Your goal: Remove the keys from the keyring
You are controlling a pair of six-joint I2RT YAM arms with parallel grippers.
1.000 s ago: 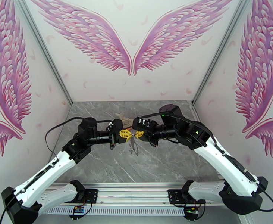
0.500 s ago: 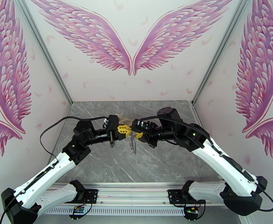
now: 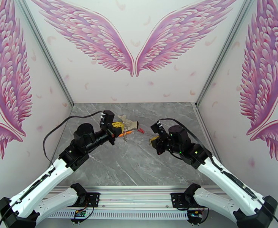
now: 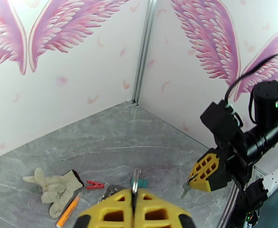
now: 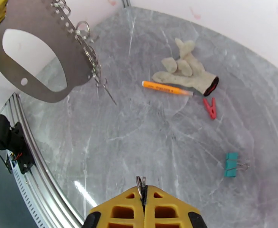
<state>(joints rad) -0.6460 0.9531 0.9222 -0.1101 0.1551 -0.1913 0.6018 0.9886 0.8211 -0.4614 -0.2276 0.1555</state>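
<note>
Clamping the keyring [image 5: 40,14] w/ L gripper [image 3: 119,128]: yellow fingers [image 4: 154,209] pressed tight on its thin edge, seen edge-on from L wrist cam. Held up off the grey marble table [image 3: 158,171], left of centre, toward the far side. Dangling from the keyring's rim on small rings: the keys [image 5: 95,71], hanging free, clear of the tabletop.

Pinching a single key [image 5: 140,184] w/ R gripper [image 5: 143,198], jaws clenched, small ring poking out btwn the yellow tips; same key hanging below that gripper in L wrist view. Parked right of centre, well apart from L gripper and from the keyring, so that key is off the loop.

Lying on the table toward the far side:
- cream glove [image 5: 188,73] w/ dark cuff, far of L gripper
- orange pen [image 5: 165,88] just beside the glove, on its near side
- red clip [image 5: 210,108] near the glove's cuff, to the right
- teal binder clip [image 5: 231,164] alone, apart from the rest
</note>
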